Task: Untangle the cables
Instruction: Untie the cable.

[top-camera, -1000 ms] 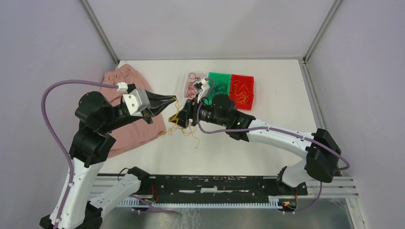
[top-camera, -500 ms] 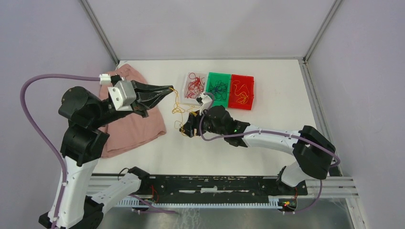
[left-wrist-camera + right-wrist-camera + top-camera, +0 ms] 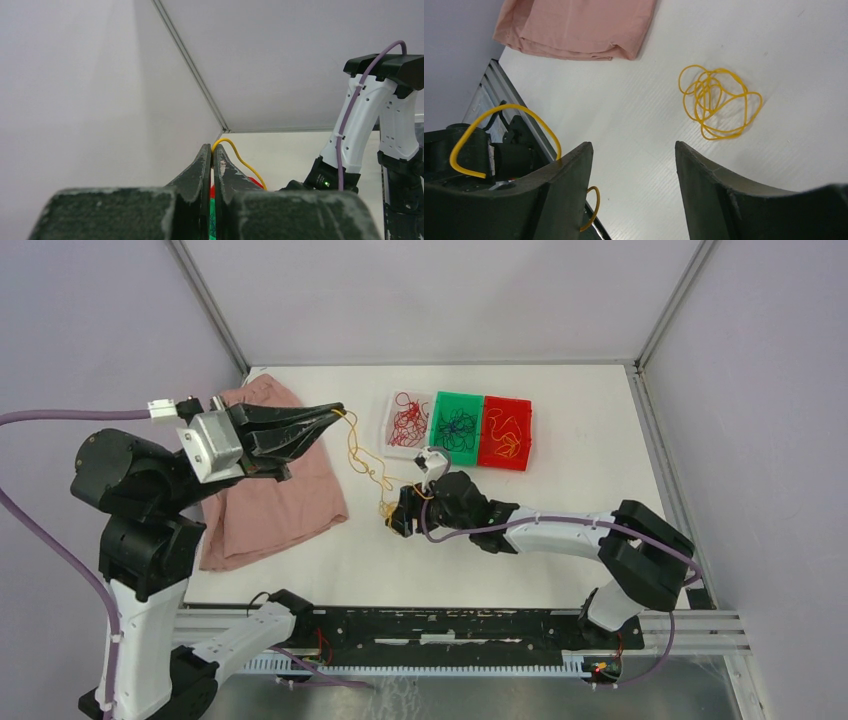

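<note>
Since the previous frame the left gripper (image 3: 338, 411) has drawn back over the pink cloth (image 3: 268, 502), clamped on one yellow cable (image 3: 362, 454). The right gripper (image 3: 631, 150) sits low beside the cloth's near right corner, jaws spread, gripping nothing. The cable slants from above the cloth down to a coil (image 3: 706, 97) lying right of it. Judged light, limp and snag-prone; best taken near a free end.

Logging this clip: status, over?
Left hand shut on yellow cable, raised. Right hand open, low. Yellow loop beside its finger; possible snag.
</note>
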### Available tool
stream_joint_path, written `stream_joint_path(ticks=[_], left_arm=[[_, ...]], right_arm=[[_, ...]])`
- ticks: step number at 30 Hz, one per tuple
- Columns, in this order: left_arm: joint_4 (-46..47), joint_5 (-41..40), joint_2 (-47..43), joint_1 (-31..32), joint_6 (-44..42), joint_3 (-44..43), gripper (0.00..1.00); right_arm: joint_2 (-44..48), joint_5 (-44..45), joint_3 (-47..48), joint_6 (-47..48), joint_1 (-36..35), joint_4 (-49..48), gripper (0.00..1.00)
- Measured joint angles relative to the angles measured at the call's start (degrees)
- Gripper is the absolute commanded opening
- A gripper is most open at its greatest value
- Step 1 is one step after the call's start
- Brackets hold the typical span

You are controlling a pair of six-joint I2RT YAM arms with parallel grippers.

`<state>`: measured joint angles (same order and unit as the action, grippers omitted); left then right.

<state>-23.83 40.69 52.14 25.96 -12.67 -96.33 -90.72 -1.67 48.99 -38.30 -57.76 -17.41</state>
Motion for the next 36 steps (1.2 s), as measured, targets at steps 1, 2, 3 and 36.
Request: stream_joint_path(ticks=[1, 2, 3, 36], left_arm=[[0.0, -0.1, 0.1, 0.0, 0.0, -0.5, 0.04], [0.1, -0.3, 0.1, 0.0, -0.1, -1.0, 0.03], [0.2, -0.5, 0.1, 0.0, -0.2, -1.4, 0.03], [0.4, -4.0, -2.8, 0.0, -3.3, 8.8, 0.03]], right_arm=[[0.0, 0.3, -0.3, 0.0, 0.0, -0.2, 0.74], [0.0, 0.5, -0.7, -0.2, 0.0, -0.3, 0.76], [0.0, 0.7, -1.2, -0.4, 0.0, -0.6, 0.76], [28.0, -16.3, 8.3, 5.2, 11.3, -4.2, 0.85]])
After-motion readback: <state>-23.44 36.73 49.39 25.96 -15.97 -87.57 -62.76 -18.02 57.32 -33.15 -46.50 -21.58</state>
